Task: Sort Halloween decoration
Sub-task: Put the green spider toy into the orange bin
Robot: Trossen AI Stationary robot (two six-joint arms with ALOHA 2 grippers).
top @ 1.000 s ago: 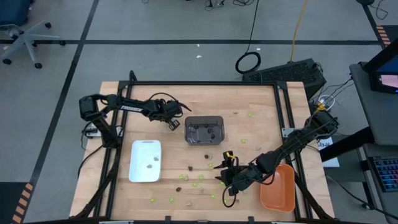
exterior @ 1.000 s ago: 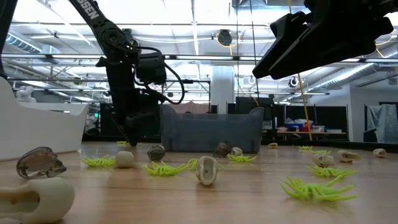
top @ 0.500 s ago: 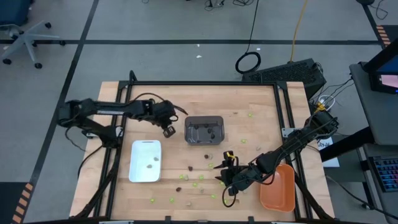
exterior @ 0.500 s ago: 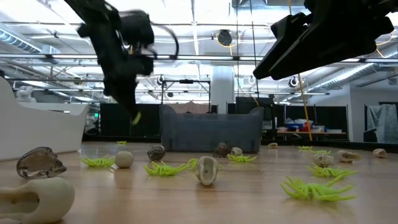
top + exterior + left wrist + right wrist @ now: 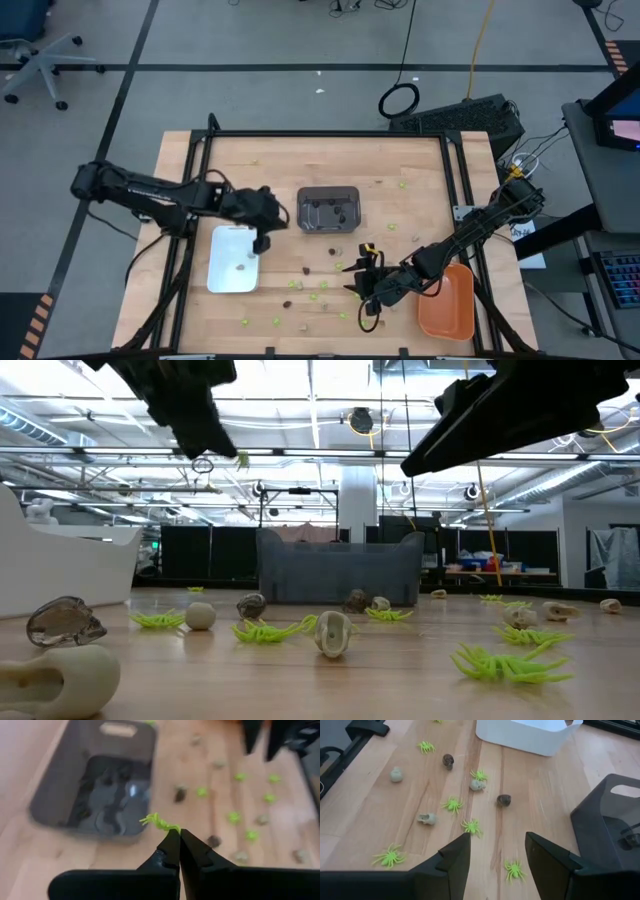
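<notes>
High view: left claw [image 5: 262,240], pinching a green spider [image 5: 159,822], has swung from the grey tray [image 5: 329,209] to the white tray [image 5: 225,271].

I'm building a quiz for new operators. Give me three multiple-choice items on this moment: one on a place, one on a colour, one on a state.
1. Where is the left gripper?
A. over the orange tray
B. by the white tray's right edge
C. off the table

2. What colour is the spider in its jaws?
A. lime-green
B. tan
C. dark brown

3. How do the right gripper's jaws stand?
A. shut on a skull
B. shut, empty
C. open, empty

Answers: B, the high view shows it at the white tray; A, the left wrist view shows a green spider pinched; C, the right wrist view shows a bare gap.
</notes>
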